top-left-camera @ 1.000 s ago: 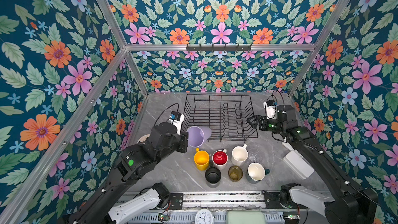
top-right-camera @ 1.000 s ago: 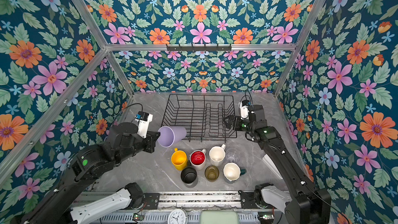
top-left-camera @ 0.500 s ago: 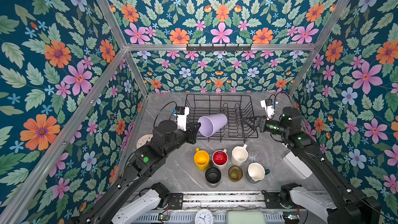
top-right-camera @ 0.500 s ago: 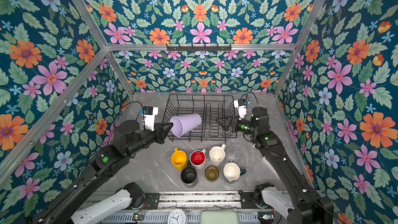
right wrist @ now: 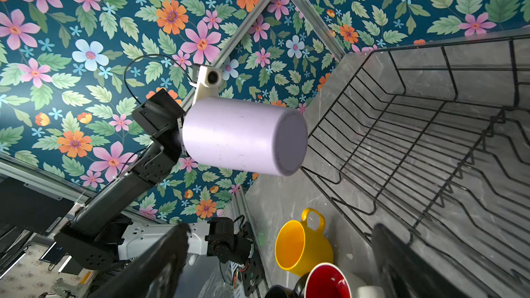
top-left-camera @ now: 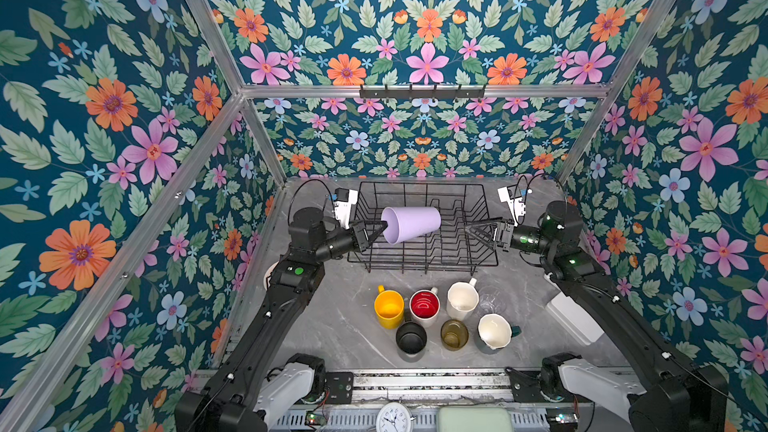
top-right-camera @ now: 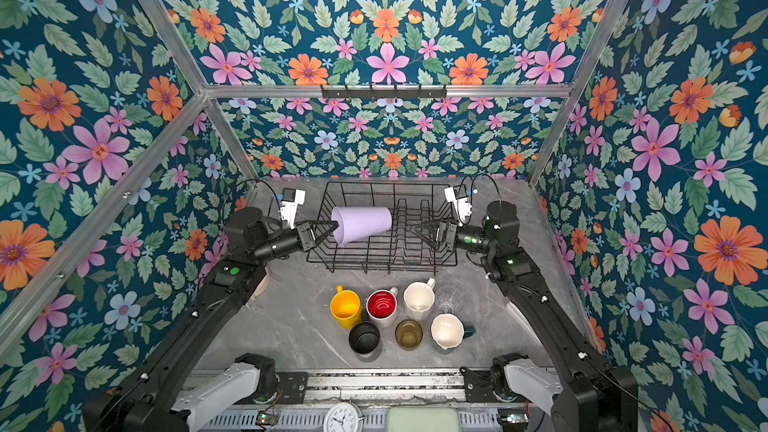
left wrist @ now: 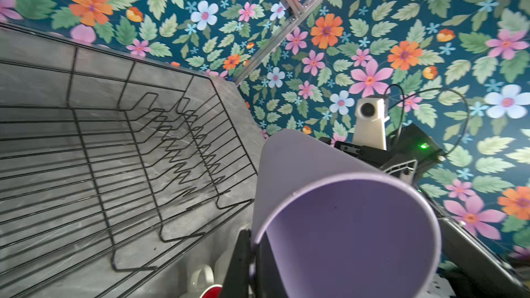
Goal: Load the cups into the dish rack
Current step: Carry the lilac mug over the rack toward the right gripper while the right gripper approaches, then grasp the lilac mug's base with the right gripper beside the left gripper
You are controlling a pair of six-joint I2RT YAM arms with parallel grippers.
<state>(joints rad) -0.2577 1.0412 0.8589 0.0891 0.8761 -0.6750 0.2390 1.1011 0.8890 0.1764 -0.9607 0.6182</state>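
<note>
- Lilac tumbler (top-left-camera: pixel 411 224) hangs sideways over the left part of the rack (top-left-camera: pixel 449 251), not set down yet.
- Left gripper (top-left-camera: pixel 380 228) pinches its rim, one finger inside, so you can tip it mouth-down.
- Right gripper (top-left-camera: pixel 473 234) gapes wide and empty, facing the tumbler, likely for a handover.
- Yellow mug (top-left-camera: pixel 388 308) and six other cups stand on the table (top-left-camera: pixel 332 326).

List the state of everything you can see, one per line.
lilac tumbler: sideways, held aloft
left hand: shut on the tumbler's rim
right hand: open, empty
dish rack: holds no cup
yellow mug: upright
red-lined mug: upright
cream mug: upright
black mug: upright
amber glass: upright
teal mug: upright
clear glass: upright
</note>
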